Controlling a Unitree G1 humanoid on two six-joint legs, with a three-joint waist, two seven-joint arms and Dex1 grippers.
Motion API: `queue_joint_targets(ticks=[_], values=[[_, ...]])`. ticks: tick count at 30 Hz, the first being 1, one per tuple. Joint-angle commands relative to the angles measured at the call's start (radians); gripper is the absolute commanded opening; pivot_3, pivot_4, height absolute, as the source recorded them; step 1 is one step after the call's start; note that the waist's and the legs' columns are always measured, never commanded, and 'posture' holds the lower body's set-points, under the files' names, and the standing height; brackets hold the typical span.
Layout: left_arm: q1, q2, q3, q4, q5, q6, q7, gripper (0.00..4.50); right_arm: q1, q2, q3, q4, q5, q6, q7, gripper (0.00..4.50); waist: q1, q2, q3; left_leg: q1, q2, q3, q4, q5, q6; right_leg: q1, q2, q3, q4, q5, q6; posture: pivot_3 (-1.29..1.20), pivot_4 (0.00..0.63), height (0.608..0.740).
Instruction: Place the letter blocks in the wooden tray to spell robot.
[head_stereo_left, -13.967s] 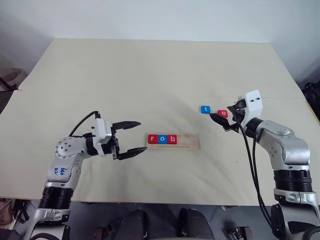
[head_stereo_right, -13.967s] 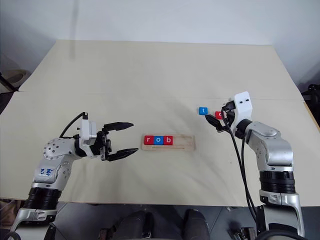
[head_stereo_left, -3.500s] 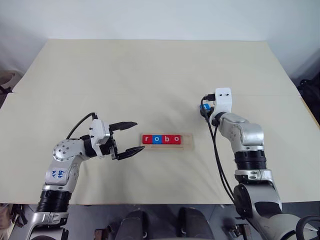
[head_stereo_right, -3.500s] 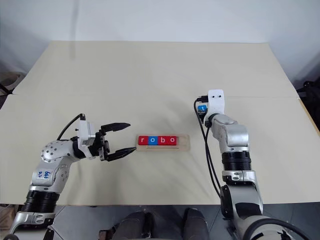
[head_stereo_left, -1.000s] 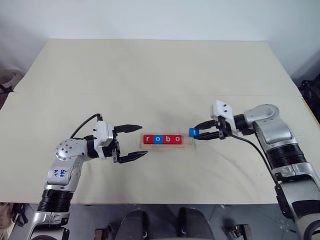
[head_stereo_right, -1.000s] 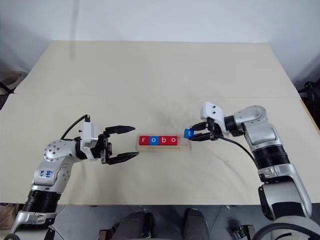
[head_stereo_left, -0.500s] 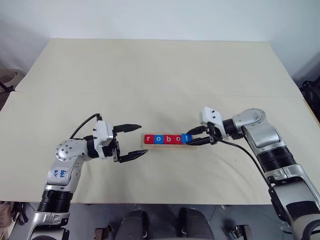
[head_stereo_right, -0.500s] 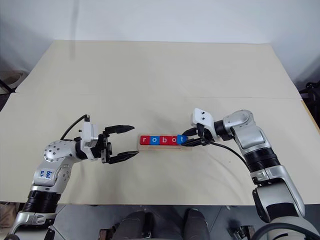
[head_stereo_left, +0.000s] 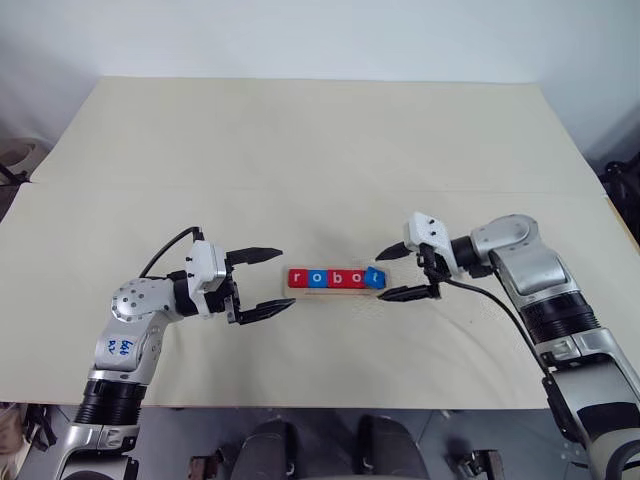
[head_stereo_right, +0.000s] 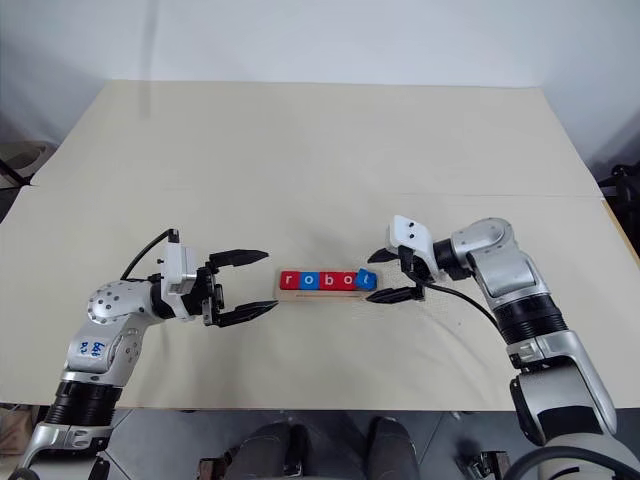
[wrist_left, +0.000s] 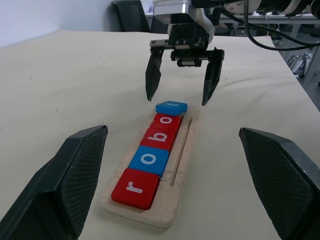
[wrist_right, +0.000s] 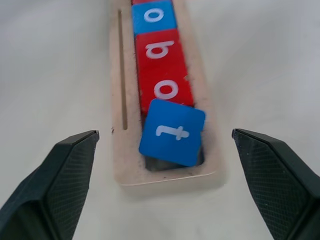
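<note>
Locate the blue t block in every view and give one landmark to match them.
Left eye view: blue t block, right end of the wooden tray.
Right eye view: same end.
Left wrist view: far end, tilted.
Right wrist view: nearest, askew.
Landmark: the red o block beside it.

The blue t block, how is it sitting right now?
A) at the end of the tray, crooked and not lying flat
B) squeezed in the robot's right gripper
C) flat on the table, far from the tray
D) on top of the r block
A: the blue t block sits twisted at the end of the wooden tray, one edge resting on the neighbouring red o block, and the open right gripper is not touching it.
</note>
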Motion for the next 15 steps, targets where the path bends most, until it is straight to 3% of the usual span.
queue_joint_targets(ticks=[1, 13, 15], values=[[0.005, 0.008, 0.021, -0.039, -0.013, -0.012, 0.0, 4.5, 0.006, -0.016, -0.051, -0.055, 0.047, 0.004, 0.004, 4.11, 0.001, 0.0, 0.0, 0.0, 0.0, 0.0, 0.0, 0.0, 0.0, 0.0, 0.0, 0.0, 0.0, 0.0, 0.0, 0.0, 0.15, 0.74], [-0.005, 0.006, 0.016, -0.033, -0.009, -0.012, 0.0, 4.5, 0.019, 0.056, 0.007, -0.093, 0.01, 0.014, -0.085, 0.11, 0.001, 0.0, 0.0, 0.0, 0.0, 0.0, 0.0, 0.0, 0.0, 0.0, 0.0, 0.0, 0.0, 0.0, 0.0, 0.0, 0.15, 0.74], [-0.005, 0.006, 0.016, -0.034, -0.009, -0.012, 0.002, 4.5, 0.016, 0.062, 0.018, -0.088, -0.005, 0.019, -0.097, 0.05, 0.001, 0.0, 0.0, 0.0, 0.0, 0.0, 0.0, 0.0, 0.0, 0.0, 0.0, 0.0, 0.0, 0.0, 0.0, 0.0, 0.15, 0.74]])
